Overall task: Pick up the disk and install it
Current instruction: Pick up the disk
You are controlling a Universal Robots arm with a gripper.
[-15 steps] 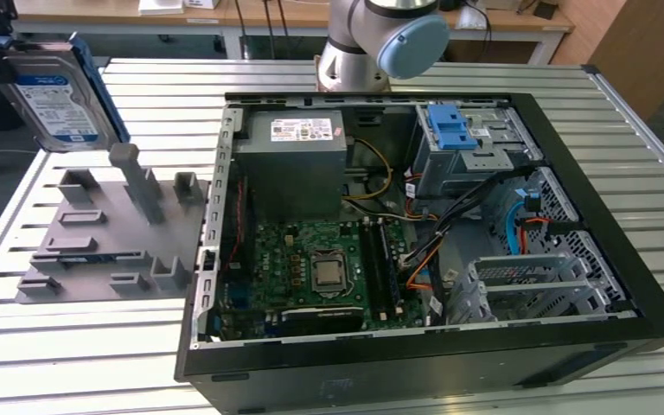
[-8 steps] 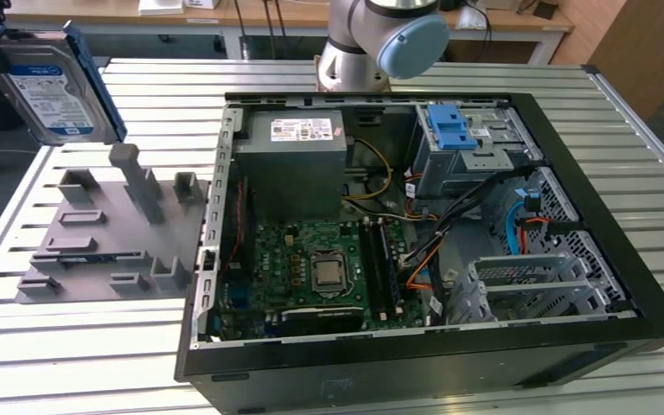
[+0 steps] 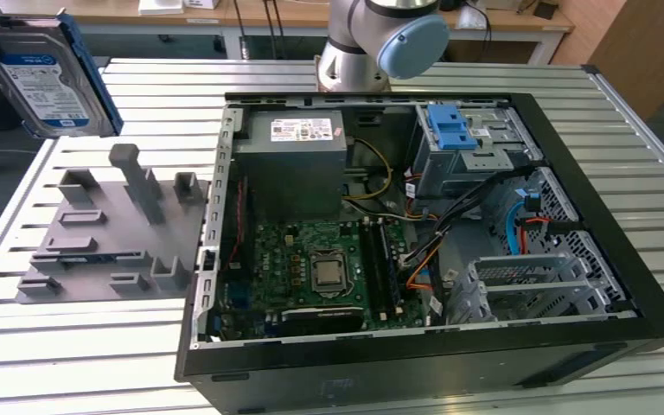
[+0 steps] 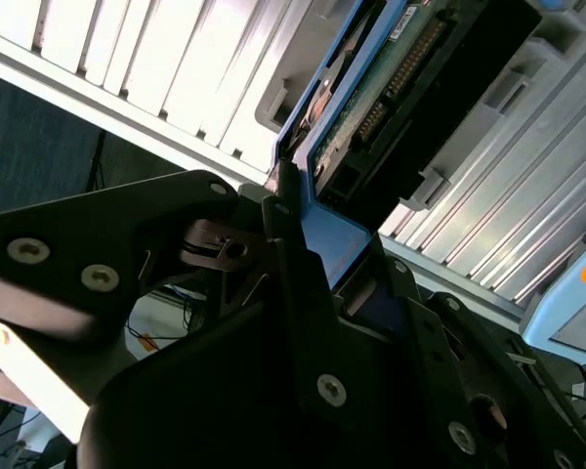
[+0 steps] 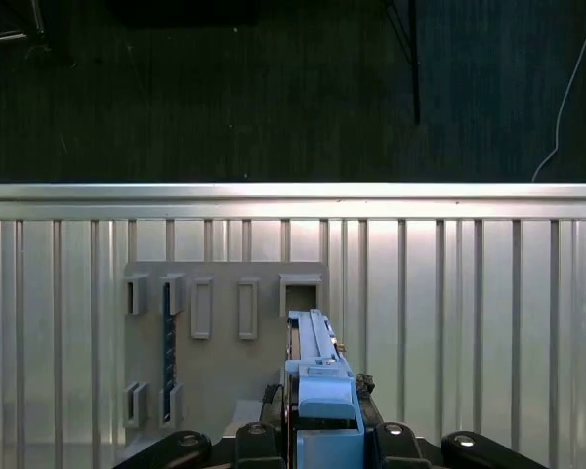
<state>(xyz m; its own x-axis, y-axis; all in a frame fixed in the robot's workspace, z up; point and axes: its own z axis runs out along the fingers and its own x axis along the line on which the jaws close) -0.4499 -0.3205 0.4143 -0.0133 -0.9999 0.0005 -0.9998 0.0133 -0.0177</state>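
Robotics lab or electronics workshop. Slatted aluminium surface (image 3: 79, 346) carries an opened computer tower (image 3: 424, 363), motherboard (image 3: 321, 268) exposed, and a grey slotted fixture (image 3: 101, 251). Robot arm (image 3: 384, 39) stands at its far edge. Wooden workbenches (image 3: 286, 13) behind. Dark carpeted floor (image 5: 225, 88) in the first wrist view.

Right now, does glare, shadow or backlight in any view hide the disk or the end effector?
Exterior view: even light, the disk clearly lit, soft sheen on the slatted table. Second wrist view: the end effector, shut on the disk, is a dark backlit shape against bright slats. First wrist view: a glare band runs along the table edge; the floor beyond is nearly black.
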